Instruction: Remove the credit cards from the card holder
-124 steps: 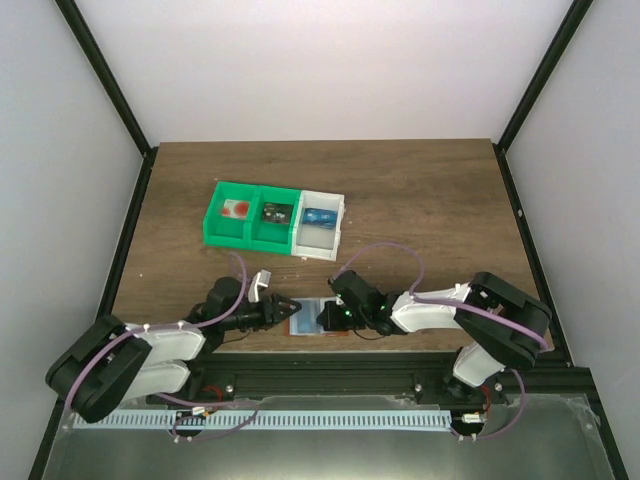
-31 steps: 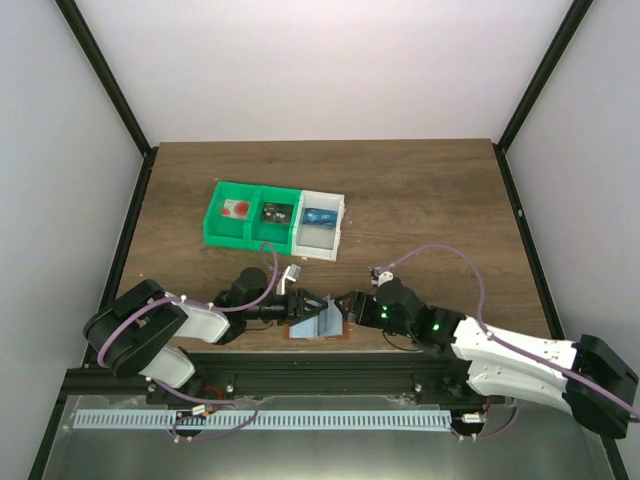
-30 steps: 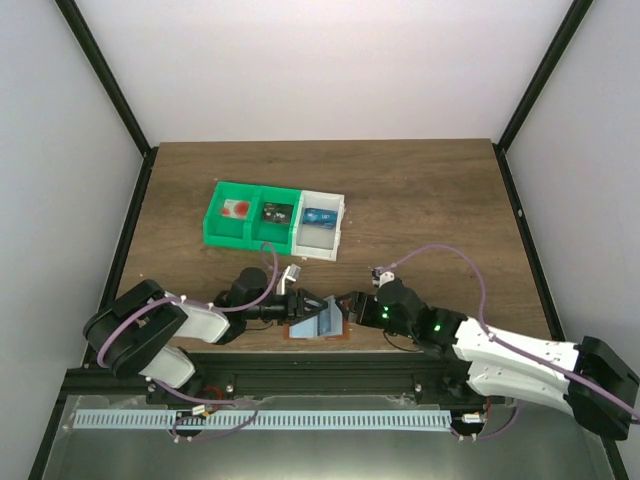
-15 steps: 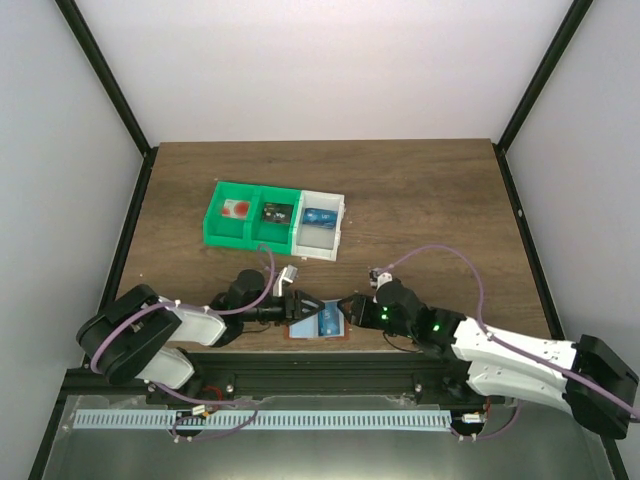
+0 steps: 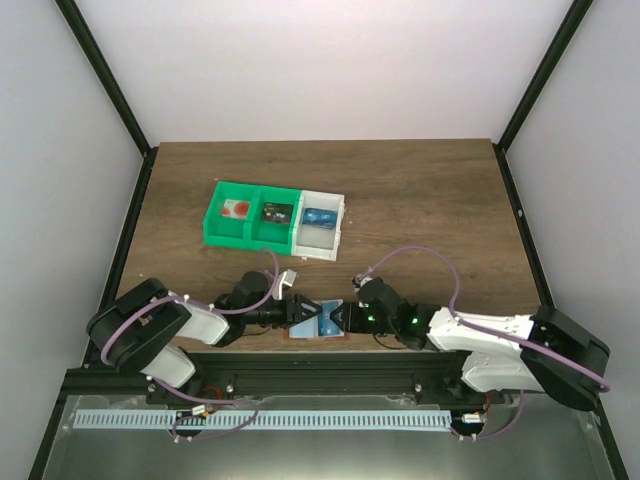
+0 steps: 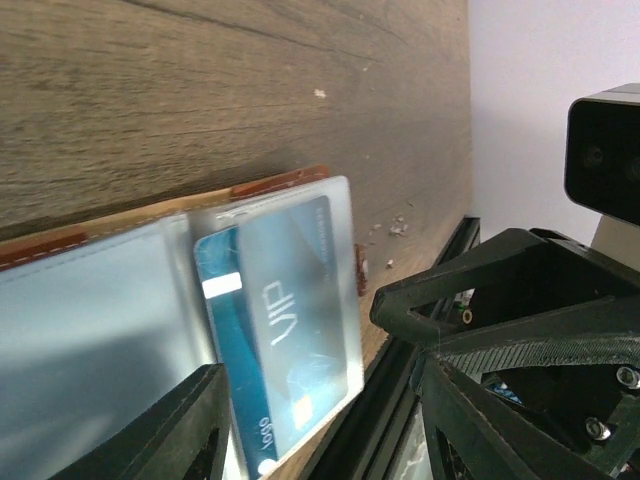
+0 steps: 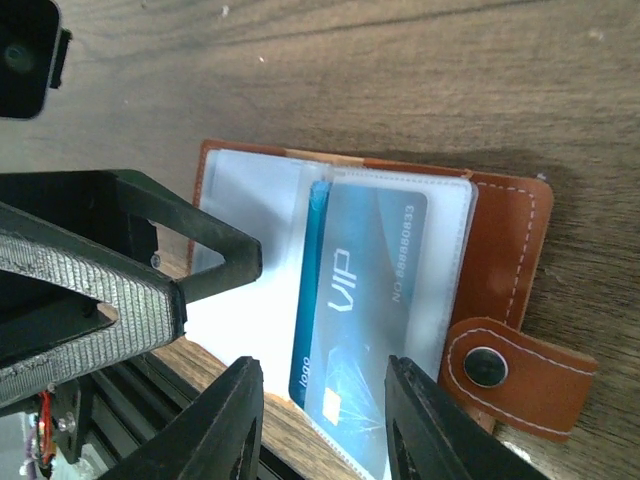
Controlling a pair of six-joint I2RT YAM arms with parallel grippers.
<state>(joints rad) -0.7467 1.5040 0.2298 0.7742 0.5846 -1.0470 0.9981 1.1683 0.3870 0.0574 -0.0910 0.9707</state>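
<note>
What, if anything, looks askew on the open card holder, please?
The clear sleeve holding the blue VIP card is fanned out crooked, out of line with the orange-brown card holder, its lower end close to the table edge. The edge of a second blue card peeks out behind it. Nothing looks damaged.

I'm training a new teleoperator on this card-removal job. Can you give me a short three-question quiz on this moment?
1. True or false: the blue VIP card is already out of the card holder.
2. The card holder lies on the table: A) snapped shut; B) open, lining up; C) open, lining down.
3. Fill in: the left gripper and right gripper both have their jaws ____.
Key: 1 false, the card sits in a clear sleeve; 2 B; 3 open.
</note>
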